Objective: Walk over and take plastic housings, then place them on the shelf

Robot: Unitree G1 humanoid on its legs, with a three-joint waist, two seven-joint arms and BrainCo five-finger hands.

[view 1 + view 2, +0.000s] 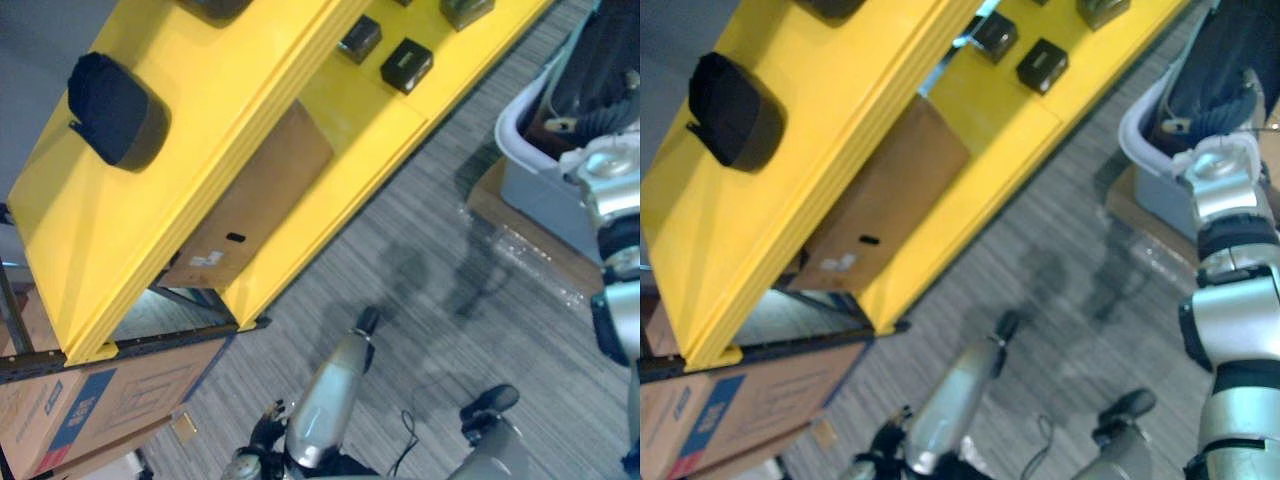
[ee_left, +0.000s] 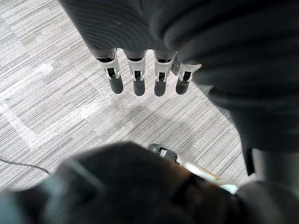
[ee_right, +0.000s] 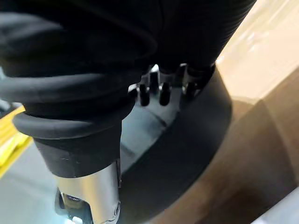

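Note:
A black plastic housing [image 1: 115,110] lies on the top board of the yellow shelf [image 1: 230,110] at the left. My right hand [image 3: 163,91] is up at the grey bin [image 1: 530,175] on the right, open at a large black plastic housing [image 3: 187,158], which shows dark over the bin [image 1: 1230,60]. Its fingertips [image 3: 162,99] rest past the housing's rim, and the thumb is on the near side. My left hand [image 2: 135,77] hangs low over the carpet with straight fingers and holds nothing; it is also seen from above [image 1: 367,321].
Small black boxes [image 1: 405,65] sit on the shelf's lower board. A brown carton [image 1: 255,200] stands under the shelf and another [image 1: 90,400] is at the lower left. The bin stands on flat cardboard [image 1: 520,235]. Grey carpet [image 1: 420,290] lies between shelf and bin.

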